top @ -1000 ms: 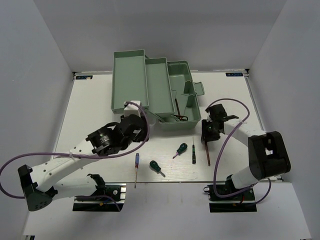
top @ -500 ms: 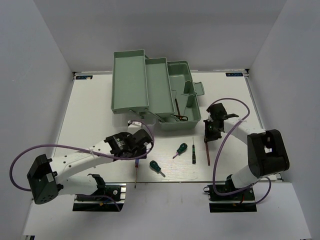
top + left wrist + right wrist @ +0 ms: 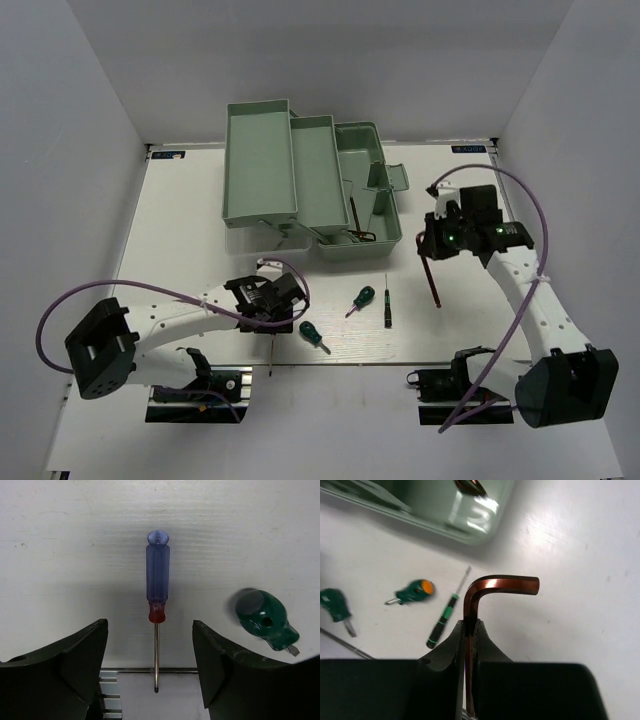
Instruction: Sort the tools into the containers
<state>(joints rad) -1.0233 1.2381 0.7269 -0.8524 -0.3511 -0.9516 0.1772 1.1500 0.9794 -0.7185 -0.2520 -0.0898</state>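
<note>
So both arms have moved in the last second. My right gripper (image 3: 468, 631), which was down on the table (image 3: 180, 230) a moment ago, has come up. It is clenched on the long leg of a reddish-brown hex key (image 3: 487, 586). From above, the key hangs below the claw, off the surface and just to the right of the toolbox (image 3: 258, 160). That pick looks secure, so I judge the next job is to carry it left over the box's lower compartment, where a second hex key (image 3: 358, 228) already lies.

My left gripper (image 3: 150, 630) has swung away from the front of the toolbox. It now sits over the blue-handled screwdriver (image 3: 157, 577) with its fingers (image 3: 75, 665) spread wide on either side of the shaft and touching nothing. The screwdriver lies flat near the table's front edge with its tip pointing toward me. I read this as lined up and lowered but not yet closed.

One green stubby screwdriver (image 3: 264, 617) lies just beside that claw's right finger, and I would watch for a nudge there. Another stubby (image 3: 362, 298) and a slim green-and-black screwdriver (image 3: 388, 300) remain unsorted on the table.
</note>
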